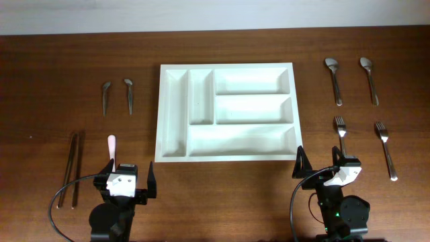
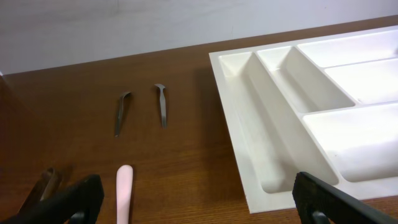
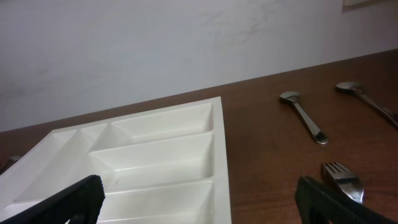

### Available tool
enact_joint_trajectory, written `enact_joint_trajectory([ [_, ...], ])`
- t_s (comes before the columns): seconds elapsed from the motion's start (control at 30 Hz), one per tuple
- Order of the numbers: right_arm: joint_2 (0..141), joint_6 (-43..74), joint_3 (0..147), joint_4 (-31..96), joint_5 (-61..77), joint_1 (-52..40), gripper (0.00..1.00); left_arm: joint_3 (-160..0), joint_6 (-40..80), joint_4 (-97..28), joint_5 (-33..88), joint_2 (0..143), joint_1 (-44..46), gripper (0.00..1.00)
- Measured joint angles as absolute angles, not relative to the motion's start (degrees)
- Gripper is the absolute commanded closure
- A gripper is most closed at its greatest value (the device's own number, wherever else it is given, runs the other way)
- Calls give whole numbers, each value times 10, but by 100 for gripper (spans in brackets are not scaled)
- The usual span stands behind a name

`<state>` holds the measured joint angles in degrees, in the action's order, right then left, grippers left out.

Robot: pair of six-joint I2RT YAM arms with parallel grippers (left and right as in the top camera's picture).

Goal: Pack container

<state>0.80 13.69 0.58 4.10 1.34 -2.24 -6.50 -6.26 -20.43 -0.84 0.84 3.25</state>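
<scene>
Left gripper (image 1: 129,171): fingers spread wide, pink handle (image 1: 111,144) just ahead.
Right gripper (image 1: 318,165): fingers spread wide, fork (image 1: 341,133) just ahead.
Container (image 1: 215,98): flat on table (image 1: 40,81) middle, beyond both grippers, between them.
Far side: two teaspoons (image 1: 105,98) left, two spoons (image 1: 334,82) right.

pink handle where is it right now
In the overhead view the pink handle lies left of the container, just ahead of the left gripper, with the two dark sticks on its left.
</scene>
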Motion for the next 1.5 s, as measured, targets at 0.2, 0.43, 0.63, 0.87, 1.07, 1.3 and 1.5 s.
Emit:
enact_joint_trajectory([
  [0.2, 8, 137, 6, 39, 13, -22, 1, -65, -63, -204, -8, 8, 32, 1],
  [0.43, 8, 138, 6, 40, 15, -22, 1, -65, -63, -204, -8, 8, 32, 1],
  [0.63, 8, 147, 7, 34, 71, -22, 1, -65, -63, -204, -8, 8, 32, 1],
  [0.87, 30, 121, 157, 164, 90, -22, 1, -65, -63, -204, -8, 8, 32, 1],
  [1.07, 160, 80, 404, 383, 47, -22, 1, -64, -63, -204, -8, 8, 32, 1],
  [1.3, 459, 5, 741, 666, 30, -23, 1, -64, -63, -204, -9, 8, 32, 1],
  [1.5, 740, -53, 1042, 846, 26, -22, 2, -64, -64, -204, -9, 7, 32, 1],
])
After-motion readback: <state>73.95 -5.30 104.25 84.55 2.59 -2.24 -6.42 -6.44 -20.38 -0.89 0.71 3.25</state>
